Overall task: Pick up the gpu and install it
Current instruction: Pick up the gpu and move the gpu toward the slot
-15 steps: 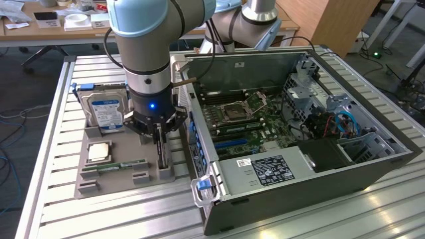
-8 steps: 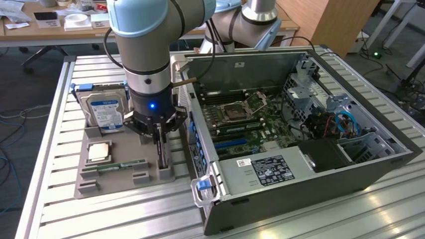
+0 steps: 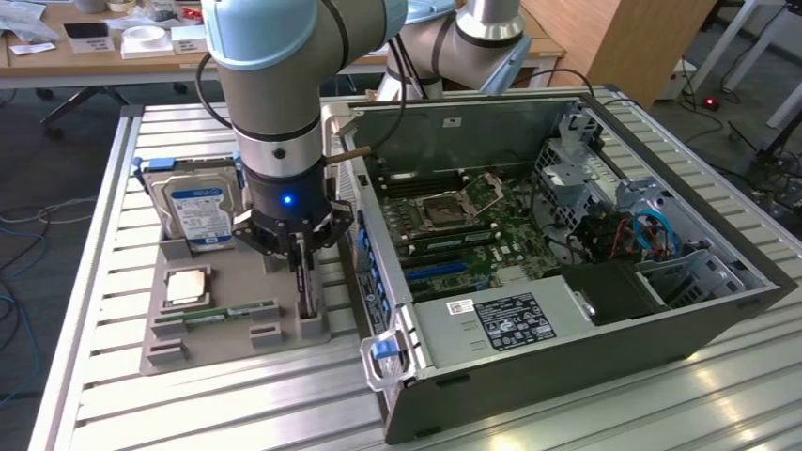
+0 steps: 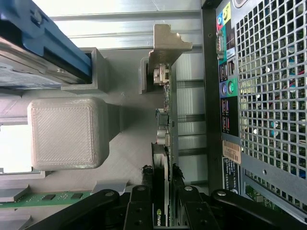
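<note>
The pick-up step is judged to be in hand. The gpu [image 3: 304,282], a thin black expansion card with a silver end bracket, is seen standing edge-on in the slotted posts of a grey printed plastic holder tray [image 3: 225,346]. The tray is set on the ribbed aluminium bench [image 3: 188,409], just beside the open black computer case [image 3: 701,315]. The jaws are clamped on the card's upper edge, with one black finger [image 4: 141,201] pressed to each face. The card is not yet lifted, and its bracket end is lodged in the tray's slot. A silver hard drive with a blue-white label [image 3: 201,211] and a narrow green memory stick [image 3: 232,312] are kept in the same tray, apart from the card. A straight pull along the slots is judged to be called for, so that the card is neither twisted nor snagged and the case wall close alongside is cleared.
</note>
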